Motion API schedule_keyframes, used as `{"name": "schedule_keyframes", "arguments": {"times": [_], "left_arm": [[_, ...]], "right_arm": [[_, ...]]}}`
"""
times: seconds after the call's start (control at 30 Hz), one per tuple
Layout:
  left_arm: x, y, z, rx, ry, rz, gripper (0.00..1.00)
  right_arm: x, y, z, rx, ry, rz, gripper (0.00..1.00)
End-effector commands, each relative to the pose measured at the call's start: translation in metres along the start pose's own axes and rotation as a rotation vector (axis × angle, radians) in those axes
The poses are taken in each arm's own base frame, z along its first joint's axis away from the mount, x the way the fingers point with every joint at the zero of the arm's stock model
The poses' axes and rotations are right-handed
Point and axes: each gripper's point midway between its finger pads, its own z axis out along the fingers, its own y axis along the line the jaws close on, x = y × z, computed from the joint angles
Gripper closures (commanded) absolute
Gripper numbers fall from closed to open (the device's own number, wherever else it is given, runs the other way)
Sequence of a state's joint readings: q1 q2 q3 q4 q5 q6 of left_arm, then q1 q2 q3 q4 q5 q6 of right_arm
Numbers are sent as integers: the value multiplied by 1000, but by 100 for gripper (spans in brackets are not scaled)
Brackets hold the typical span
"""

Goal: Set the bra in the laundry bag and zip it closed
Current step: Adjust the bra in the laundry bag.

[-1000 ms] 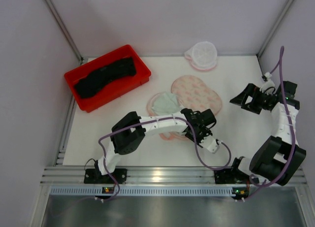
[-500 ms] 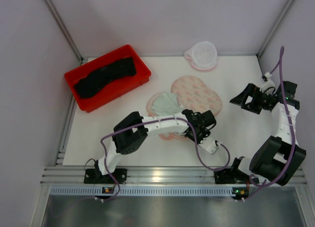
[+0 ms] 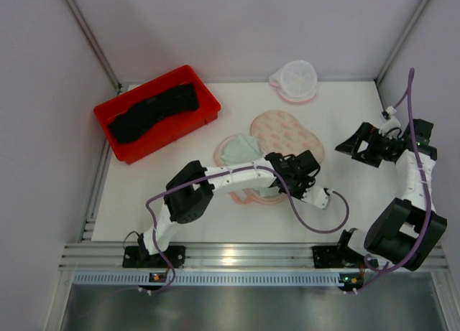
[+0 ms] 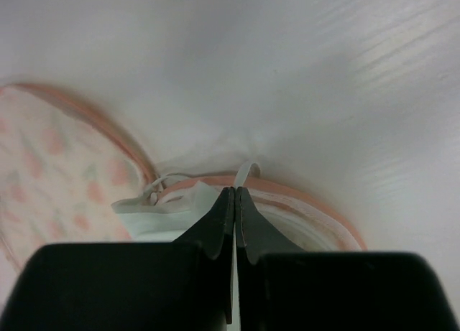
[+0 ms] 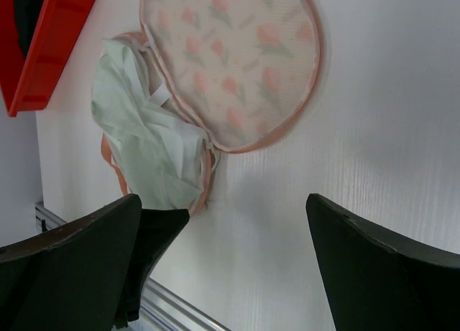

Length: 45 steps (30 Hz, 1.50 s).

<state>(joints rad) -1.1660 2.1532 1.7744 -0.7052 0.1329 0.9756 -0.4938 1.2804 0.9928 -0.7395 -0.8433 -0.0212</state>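
We see a white table (image 3: 144,184) with a red bin (image 3: 176,133) at its far left, holding black fabric (image 3: 151,110). Near the middle lies the laundry bag (image 3: 284,130), a peach pouch with a flower print and pink trim. It is unzipped and spread open in two oval halves, and the far half lies flat and bare.

The bra (image 3: 241,150), pale green, is bunched on the near half of the bag. Part of it spills over the rim on the left, and part is hidden under the left arm. A small round white mesh pouch (image 3: 295,78) sits well apart at the table's far edge.

The right gripper (image 5: 223,202) hangs above the right side of the table with its jaws wide apart, gripping nothing.

The left gripper (image 4: 235,193) is down at the near half's rim. Its jaws are pressed together on a thin white strap (image 4: 248,171), which seems to us to belong to the bra. The pale fabric lies just left of the tips, with the pink trim curving behind them.
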Motion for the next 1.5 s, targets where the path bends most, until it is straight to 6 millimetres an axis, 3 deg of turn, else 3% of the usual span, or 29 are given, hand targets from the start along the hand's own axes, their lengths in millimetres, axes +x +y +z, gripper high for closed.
{"name": "schedule_keyframes", "arguments": {"times": [0.0, 0.17, 0.33, 0.53, 0.7, 0.93, 1.23, 1.47], "left_arm": [[-15, 40, -24, -143, -72, -96, 100], [-2, 66, -34, -251, -85, -248, 100], [17, 104, -63, -421, -139, -451, 100], [32, 124, -99, -552, -215, -637, 100], [47, 117, -124, -612, -256, -739, 100], [80, 88, -124, -625, -210, -881, 100], [135, 58, -129, -709, -166, -1177, 100], [151, 40, -132, -695, -174, -1277, 100]], "right_arm": [[-9, 4, -6, -12, -43, -33, 1], [-9, 6, -6, -20, -42, -35, 1], [-8, 6, -5, -27, -38, -31, 0], [-8, 9, -5, -45, -39, -42, 0], [-7, 12, -4, -76, -29, -36, 3], [-6, 19, 2, -109, 1, -46, 12], [3, 37, 20, -139, 70, -111, 44], [13, 63, 48, -186, 171, -207, 64]]}}
